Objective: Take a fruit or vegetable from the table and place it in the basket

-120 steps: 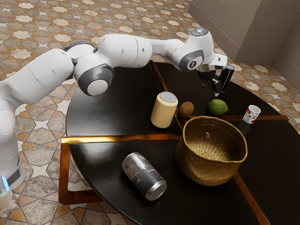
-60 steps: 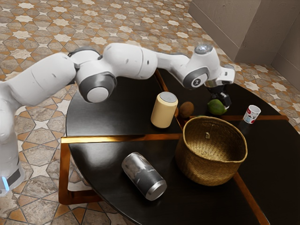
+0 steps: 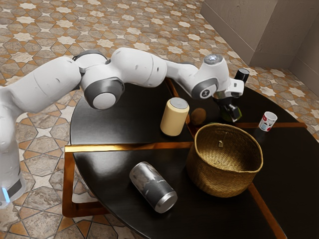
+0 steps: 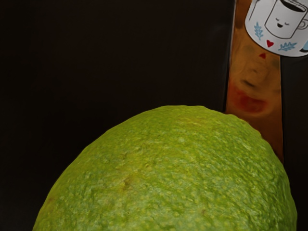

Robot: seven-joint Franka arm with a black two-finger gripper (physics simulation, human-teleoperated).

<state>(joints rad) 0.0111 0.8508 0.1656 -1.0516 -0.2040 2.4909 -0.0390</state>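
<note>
Dark table [image 3: 107, 174], bearing everything. Basket [image 3: 214, 178] upright on it, mouth up, presumably to receive fruit. Gripper [image 3: 232, 112], mine, low at the lime, apparently for a grasp from above; how wide my jaws stand, and whether they have hold, cannot tell. Lime [image 4: 168, 173] just under me, near the basket, outside it. Brown fruit [image 3: 199, 116] beside the cream can [image 3: 174, 118], likely a spare candidate.

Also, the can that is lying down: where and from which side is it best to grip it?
Probably the can is best gripped at mid-body, from above, jaws across its width: it lies on its side, its rounded body exposed above and narrower crosswise than end to end.
</note>
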